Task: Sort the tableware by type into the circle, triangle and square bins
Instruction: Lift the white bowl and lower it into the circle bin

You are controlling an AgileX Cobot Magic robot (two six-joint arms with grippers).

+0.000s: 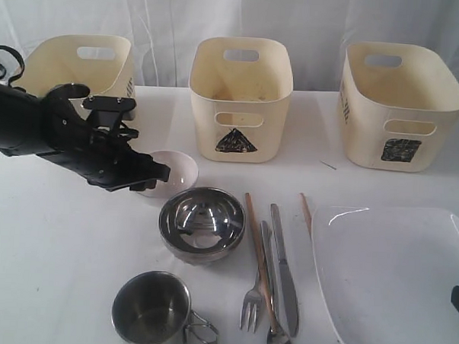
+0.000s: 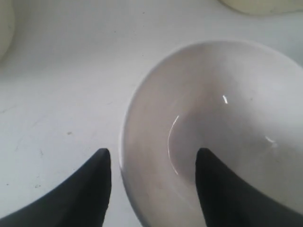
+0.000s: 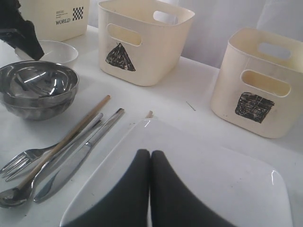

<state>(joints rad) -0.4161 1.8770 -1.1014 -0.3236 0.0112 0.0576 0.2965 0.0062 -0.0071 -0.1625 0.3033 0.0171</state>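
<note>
My left gripper (image 1: 157, 178) (image 2: 152, 158) is open and straddles the near rim of the small white bowl (image 1: 181, 167) (image 2: 227, 104), one finger inside and one outside. In front stand the steel bowl (image 1: 203, 220) (image 3: 38, 87) and one steel mug (image 1: 152, 309); a second mug is out of view. The fork (image 1: 250, 306), spoon (image 1: 280, 340), knife (image 1: 286, 273) and wooden chopsticks (image 1: 255, 242) lie together beside the large white square plate (image 1: 396, 278) (image 3: 227, 179). My right gripper (image 3: 150, 153) is shut and empty over that plate.
Three cream bins stand along the back: the left one (image 1: 78, 62) with its mark hidden behind my arm, the triangle bin (image 1: 240, 96) (image 3: 142, 42) and the square bin (image 1: 400, 107) (image 3: 260, 85). A second chopstick (image 1: 305, 213) lies by the plate's far corner.
</note>
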